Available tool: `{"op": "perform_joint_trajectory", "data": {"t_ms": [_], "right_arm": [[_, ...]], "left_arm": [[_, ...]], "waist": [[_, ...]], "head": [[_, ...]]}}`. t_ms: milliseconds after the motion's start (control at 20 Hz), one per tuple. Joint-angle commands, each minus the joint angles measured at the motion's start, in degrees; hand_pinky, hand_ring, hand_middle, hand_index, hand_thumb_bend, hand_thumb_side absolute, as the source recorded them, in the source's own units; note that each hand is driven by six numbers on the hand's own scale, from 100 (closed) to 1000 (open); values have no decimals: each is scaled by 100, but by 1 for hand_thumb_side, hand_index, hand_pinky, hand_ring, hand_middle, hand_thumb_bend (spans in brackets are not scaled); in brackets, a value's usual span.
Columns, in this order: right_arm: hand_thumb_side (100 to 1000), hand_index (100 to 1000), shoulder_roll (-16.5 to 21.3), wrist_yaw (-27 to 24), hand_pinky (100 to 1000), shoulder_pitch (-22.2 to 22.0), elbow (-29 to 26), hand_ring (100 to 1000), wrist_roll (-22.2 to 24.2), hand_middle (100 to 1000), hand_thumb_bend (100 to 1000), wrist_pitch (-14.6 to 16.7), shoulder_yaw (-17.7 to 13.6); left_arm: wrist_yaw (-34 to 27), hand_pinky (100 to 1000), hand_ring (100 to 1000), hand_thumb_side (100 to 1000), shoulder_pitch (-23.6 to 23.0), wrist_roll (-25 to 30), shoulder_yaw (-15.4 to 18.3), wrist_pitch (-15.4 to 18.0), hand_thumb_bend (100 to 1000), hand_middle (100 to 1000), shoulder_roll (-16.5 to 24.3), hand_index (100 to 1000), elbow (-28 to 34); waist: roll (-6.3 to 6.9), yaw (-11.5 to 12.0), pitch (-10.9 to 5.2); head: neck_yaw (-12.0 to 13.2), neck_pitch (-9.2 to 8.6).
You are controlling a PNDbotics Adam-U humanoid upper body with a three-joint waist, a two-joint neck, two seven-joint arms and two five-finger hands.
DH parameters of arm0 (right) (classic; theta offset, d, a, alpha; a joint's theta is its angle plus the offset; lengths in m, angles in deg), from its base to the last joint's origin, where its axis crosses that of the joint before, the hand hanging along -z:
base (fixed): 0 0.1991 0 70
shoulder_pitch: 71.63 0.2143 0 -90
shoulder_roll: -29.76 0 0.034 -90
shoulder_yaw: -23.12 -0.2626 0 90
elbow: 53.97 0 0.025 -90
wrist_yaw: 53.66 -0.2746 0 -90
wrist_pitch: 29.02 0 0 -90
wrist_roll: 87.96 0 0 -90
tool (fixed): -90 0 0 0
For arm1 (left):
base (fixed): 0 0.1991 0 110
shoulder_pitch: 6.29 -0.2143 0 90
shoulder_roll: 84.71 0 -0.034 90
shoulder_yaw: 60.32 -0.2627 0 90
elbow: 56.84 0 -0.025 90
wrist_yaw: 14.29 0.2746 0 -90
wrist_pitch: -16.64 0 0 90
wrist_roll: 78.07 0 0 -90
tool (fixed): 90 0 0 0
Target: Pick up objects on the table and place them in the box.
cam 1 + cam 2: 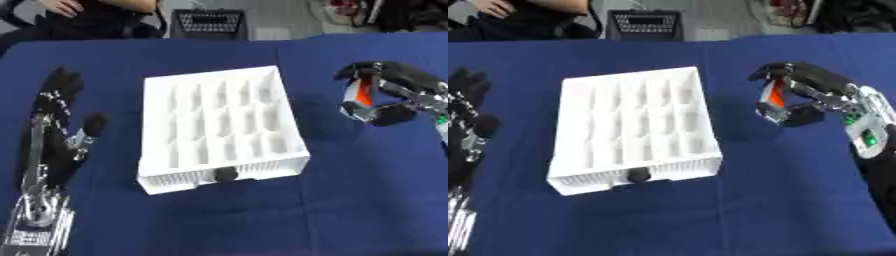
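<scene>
Toward the right edge of the desk (219,220): right hand (815,95), black with silver joints, raised above the blue cloth, fingers (785,70) and thumb curled round a small object (775,97). Object: slim, orange-red with a pale lower end, held roughly upright between the fingertips; further detail cannot be made out. Forearm: runs off toward the right edge, with a white panel bearing green marks.

Left of that hand, apart from it, at the middle of the desk: white box (297,137), rectangular, open-topped, divided into a grid of small compartments; long sides run from left to right, slightly askew. Compartments: show white throughout. Near wall: ribbed, with a small dark round item (226,174) set against it at about its middle.

Along the left edge of the desk: left hand (59,115), black, raised open above the cloth, fingers straight and pointing toward the far edge, thumb out toward the box, holding nothing. Its arm, silver at the joints, runs down to the near left corner.

Desk covering: dark blue cloth, across the whole surface.
</scene>
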Motion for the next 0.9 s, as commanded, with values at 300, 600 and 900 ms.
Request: {"op": "perform_joint_trajectory", "data": {"t_ms": [300, 600, 900], "right_arm": [[552, 898, -64, -299, 473, 682, -247, 588, 185, 799, 172, 148, 251], [555, 894, -360, -449, 462, 1279, -234, 582, 353, 793, 218, 33, 437], [540, 893, -868, -618, 462, 1838, -243, 577, 490, 792, 210, 16, 607]], "left_arm": [[-39, 1000, 920, 670, 10, 30, -27, 25, 977, 875, 26, 1000, 40], [-50, 1000, 920, 671, 9, 53, -57, 38, 976, 875, 15, 1000, 20], [-60, 1000, 919, 669, 21, 62, -69, 49, 977, 875, -3, 1000, 10]], "waist": [[-20, 26, -108], [-42, 115, -112], [-48, 174, -115]], "head": [[-131, -37], [-198, -41], [-298, -63]]}}
